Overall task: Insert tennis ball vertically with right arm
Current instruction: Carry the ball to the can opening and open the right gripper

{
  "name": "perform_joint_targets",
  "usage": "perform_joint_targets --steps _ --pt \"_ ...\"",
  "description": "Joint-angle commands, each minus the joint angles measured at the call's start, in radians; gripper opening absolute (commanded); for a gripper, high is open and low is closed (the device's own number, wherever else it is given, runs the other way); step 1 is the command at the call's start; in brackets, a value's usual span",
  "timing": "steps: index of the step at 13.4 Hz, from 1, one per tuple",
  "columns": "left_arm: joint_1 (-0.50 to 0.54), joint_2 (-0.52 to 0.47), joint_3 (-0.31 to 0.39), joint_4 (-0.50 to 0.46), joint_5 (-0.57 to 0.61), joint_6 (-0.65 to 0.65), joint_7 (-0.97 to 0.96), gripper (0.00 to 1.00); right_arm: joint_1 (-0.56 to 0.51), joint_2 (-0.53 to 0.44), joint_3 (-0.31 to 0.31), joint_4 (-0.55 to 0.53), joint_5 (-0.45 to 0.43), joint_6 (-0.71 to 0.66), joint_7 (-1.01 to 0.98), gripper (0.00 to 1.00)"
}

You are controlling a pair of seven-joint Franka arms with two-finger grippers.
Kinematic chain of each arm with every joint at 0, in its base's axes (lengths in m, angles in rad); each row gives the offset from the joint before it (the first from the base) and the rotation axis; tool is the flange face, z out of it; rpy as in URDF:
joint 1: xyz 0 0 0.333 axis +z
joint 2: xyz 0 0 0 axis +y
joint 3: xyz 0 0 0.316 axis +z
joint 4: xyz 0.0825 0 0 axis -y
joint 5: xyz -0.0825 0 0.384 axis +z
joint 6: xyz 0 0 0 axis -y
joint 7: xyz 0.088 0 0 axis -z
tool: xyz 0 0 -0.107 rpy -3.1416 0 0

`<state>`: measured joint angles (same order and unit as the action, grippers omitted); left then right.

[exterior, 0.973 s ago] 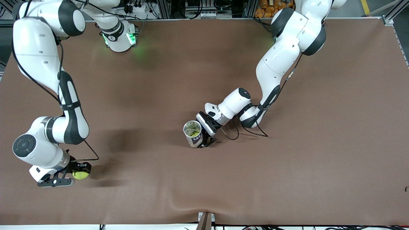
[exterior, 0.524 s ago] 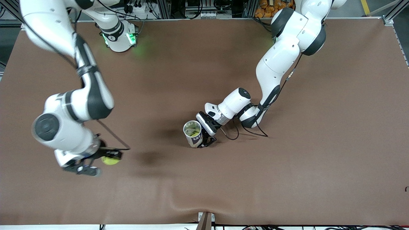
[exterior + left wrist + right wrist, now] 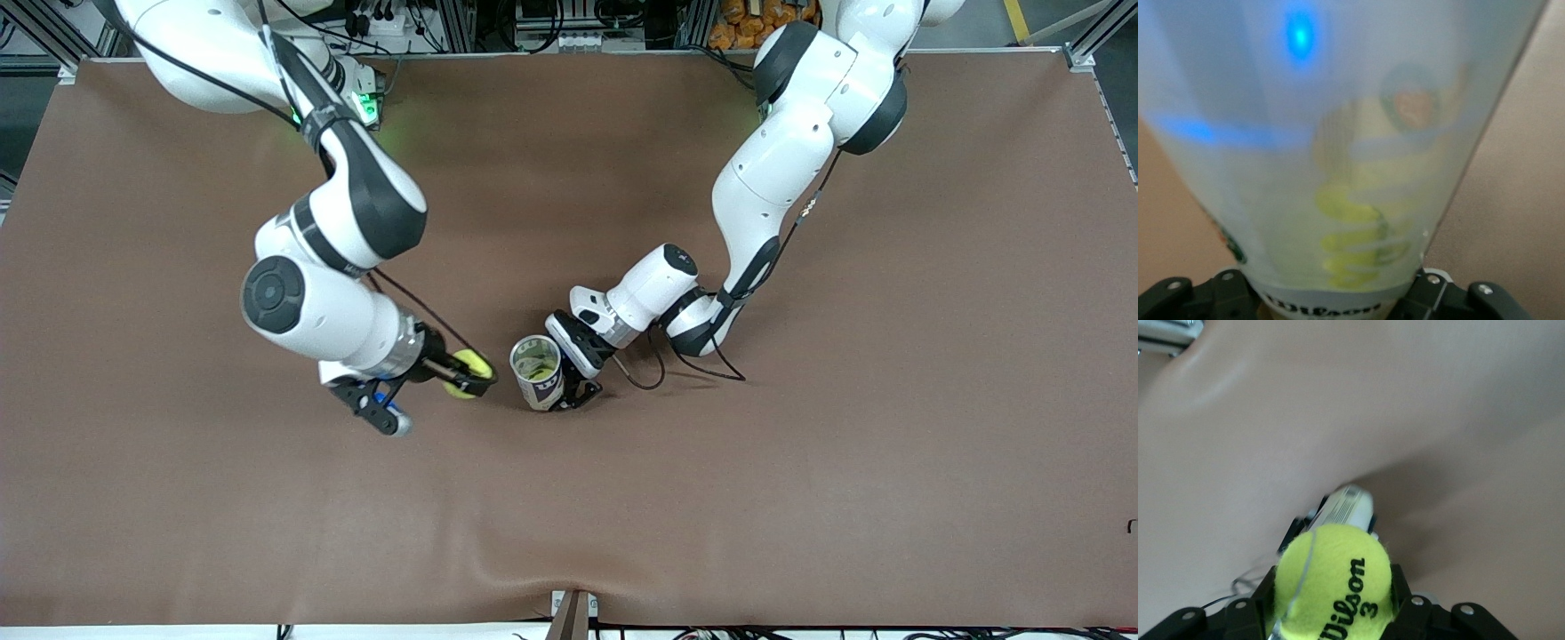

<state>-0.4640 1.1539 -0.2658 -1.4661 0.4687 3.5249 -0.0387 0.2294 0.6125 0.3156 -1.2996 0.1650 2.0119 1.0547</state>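
A yellow-green tennis ball [image 3: 464, 367] marked Wilson 3 [image 3: 1333, 583] sits between the fingers of my right gripper [image 3: 468, 375], which is shut on it. The right gripper [image 3: 1335, 608] hangs over the table beside an upright clear tennis-ball can [image 3: 537, 370], on the side toward the right arm's end. The can's top is open and something yellow-green shows inside. My left gripper [image 3: 569, 387] is shut on the can near its base. The can [image 3: 1338, 167] fills the left wrist view, with the left gripper [image 3: 1331, 303] around it. In the right wrist view the can [image 3: 1346, 508] shows just past the ball.
A brown cloth [image 3: 800, 462] covers the table, with a raised wrinkle [image 3: 498, 569] at the edge nearest the front camera. A black cable [image 3: 642, 378] loops on the cloth beside the left wrist. The right arm's green-lit base [image 3: 342, 107] stands at the table's robot edge.
The right arm has swung from the right arm's end of the table toward the can, carrying the ball up off the cloth. The left arm and the can have not moved.
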Motion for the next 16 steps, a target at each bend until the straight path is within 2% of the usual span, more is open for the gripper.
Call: perform_joint_targets --steps 1,7,8,9,10,11,14,16 --pt "-0.019 0.021 0.014 0.012 0.014 0.000 -0.004 0.78 -0.003 -0.001 0.056 -0.001 0.018 0.022 0.099 0.35" --pt "-0.018 0.021 0.013 0.012 0.014 0.000 -0.004 0.78 0.061 0.041 0.053 -0.004 0.015 0.088 0.151 0.37" --pt "-0.018 0.021 0.014 0.012 0.014 0.000 -0.004 0.78 0.062 0.047 0.053 -0.006 0.015 0.099 0.150 0.40" --pt "-0.018 0.021 0.013 0.012 0.014 0.000 -0.004 0.78 0.062 0.049 0.053 -0.009 0.010 0.106 0.150 0.49" --pt "-0.018 0.021 0.013 0.012 0.014 0.000 -0.004 0.78 0.062 0.049 0.051 -0.010 0.005 0.108 0.146 0.81" --pt "-0.018 0.021 0.013 0.012 0.014 0.000 -0.004 0.78 0.062 0.047 0.053 -0.009 0.004 0.108 0.146 1.00" --pt "-0.018 0.021 0.014 0.012 0.014 0.000 -0.004 0.78 0.030 0.036 0.049 -0.004 0.002 0.102 0.133 1.00" --pt "-0.018 0.021 0.013 0.012 0.014 0.000 -0.004 0.78 -0.042 0.027 0.054 -0.003 -0.004 0.094 0.095 1.00"
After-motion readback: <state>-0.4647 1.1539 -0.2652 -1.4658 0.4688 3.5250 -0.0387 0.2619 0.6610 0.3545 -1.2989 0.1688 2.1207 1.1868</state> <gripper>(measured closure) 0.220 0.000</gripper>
